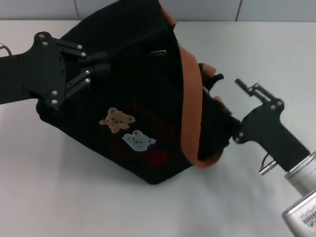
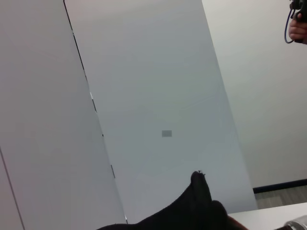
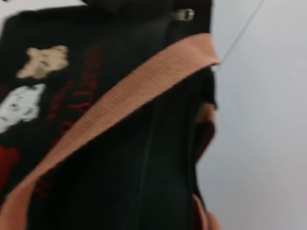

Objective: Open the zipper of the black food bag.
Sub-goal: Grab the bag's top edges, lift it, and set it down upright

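Head view shows the left gripper [image 1: 101, 63] reaching in from the left, its dark fingers [image 1: 97, 72] drawn close together and pressed against the upper side of the black food bag [image 1: 143, 84]; black on black, whether they pinch fabric or merely rest on it cannot be told. Just beyond the fingertips, toward the bag's top edge, a small silver metal piece [image 1: 159, 53] glints; the zipper track itself cannot be made out in the dark cloth. Below the left gripper, on the bag's face, sit the tan bear patch [image 1: 116, 119], the pale blue bear patch [image 1: 138, 140] and the red mark [image 1: 158, 158]. An orange-brown strap [image 1: 190, 101] runs down the bag farther from that gripper. On the far side of the strap the right gripper [image 1: 224, 116] meets the bag's end, its fingers standing partly open. The bag lies tilted on the white table [image 1: 74, 197].
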Controlling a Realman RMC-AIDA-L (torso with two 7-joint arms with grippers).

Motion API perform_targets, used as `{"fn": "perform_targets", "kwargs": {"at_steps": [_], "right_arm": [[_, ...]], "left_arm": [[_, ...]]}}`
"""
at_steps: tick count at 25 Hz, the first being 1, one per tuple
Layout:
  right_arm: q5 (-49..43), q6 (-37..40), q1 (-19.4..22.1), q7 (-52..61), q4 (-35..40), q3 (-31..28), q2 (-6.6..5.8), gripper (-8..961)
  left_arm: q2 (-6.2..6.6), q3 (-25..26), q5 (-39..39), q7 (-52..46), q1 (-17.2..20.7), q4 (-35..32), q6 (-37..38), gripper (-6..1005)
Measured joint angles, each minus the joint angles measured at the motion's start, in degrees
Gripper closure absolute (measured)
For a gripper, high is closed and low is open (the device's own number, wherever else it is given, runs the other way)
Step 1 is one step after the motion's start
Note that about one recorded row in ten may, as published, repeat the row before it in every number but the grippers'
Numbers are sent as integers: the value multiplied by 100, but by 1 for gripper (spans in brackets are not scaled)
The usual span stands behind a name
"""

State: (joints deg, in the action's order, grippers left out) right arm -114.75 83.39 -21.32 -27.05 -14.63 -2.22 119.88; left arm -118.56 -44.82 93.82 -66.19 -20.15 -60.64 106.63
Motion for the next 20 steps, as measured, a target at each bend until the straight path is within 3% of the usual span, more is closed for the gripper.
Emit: {"fn": "perform_targets", "kwargs": {"at_steps": [20], "right_arm": [[-62, 109, 20, -247, 225, -16, -3, 435]], "left_arm": [[0, 0, 5, 10, -26, 9, -23, 907]]}}
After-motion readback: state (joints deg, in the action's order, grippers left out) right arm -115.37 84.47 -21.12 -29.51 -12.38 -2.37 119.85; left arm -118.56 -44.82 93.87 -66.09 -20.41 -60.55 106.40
